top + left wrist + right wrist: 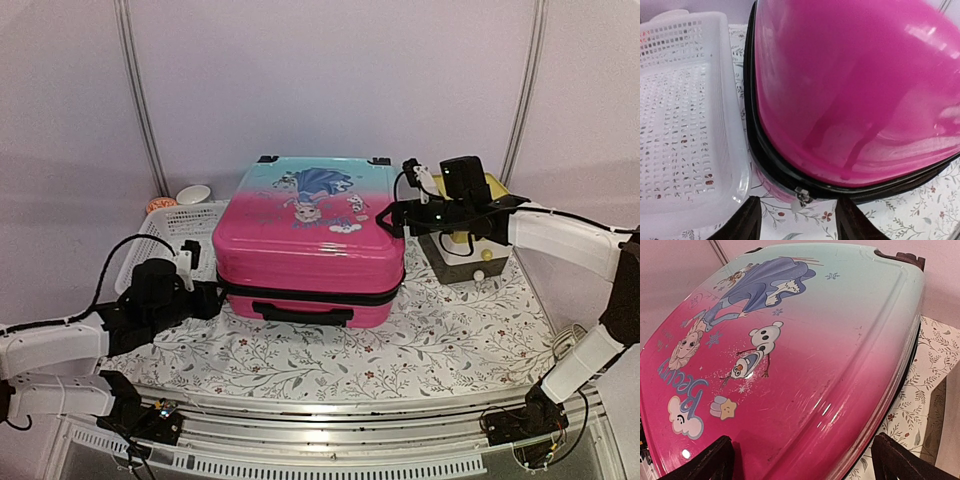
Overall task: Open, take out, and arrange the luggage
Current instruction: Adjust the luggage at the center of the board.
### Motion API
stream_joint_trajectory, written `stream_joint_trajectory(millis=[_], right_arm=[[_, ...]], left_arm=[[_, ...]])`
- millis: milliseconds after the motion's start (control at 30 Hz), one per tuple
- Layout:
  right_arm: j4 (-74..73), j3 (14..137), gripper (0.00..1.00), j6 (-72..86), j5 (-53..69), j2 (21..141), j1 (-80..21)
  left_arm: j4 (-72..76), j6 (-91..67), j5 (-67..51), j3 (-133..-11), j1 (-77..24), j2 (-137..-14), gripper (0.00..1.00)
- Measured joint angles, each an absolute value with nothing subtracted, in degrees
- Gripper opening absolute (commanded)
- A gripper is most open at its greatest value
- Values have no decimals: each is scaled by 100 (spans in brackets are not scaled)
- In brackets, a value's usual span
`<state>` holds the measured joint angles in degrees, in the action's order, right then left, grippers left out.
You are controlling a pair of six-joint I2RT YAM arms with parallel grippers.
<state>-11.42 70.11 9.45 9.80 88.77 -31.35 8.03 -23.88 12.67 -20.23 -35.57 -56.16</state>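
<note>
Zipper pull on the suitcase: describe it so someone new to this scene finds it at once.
Start at the pink-to-turquoise suitcase lying flat mid-table. Follow its black zipper band to the near left corner, beside the white perforated basket. The zipper pull is the small silver metal tab there, the only shiny piece on that black band.

A floral cloth covers the surface (450,350). Among the things resting on it are the luggage (310,240), lying flat just ahead of the left hand (205,298); a white basket (165,228) to that hand's left; and a drawer box (465,258) just beside the right hand (388,215).
</note>
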Motion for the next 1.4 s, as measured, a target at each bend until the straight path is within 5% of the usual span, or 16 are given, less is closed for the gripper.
stream_joint_trajectory(millis=[267, 400, 767, 1400], right_arm=[[-1131, 6764, 97, 969, 1013, 8615, -3120], [-1076, 6657, 99, 1015, 1035, 8523, -3109], [-1007, 6497, 99, 1529, 867, 8287, -3105], [-687, 6154, 99, 1695, 1258, 8108, -3105]], left_arm=[[-255, -2530, 1105, -3046, -3406, -4694, 68], [-668, -2633, 784, -3592, -2910, -4742, 98], [-1149, -2709, -1011, -4453, -1365, -5708, 98], [-412, -2563, -2851, -5105, -1170, -7303, 96]])
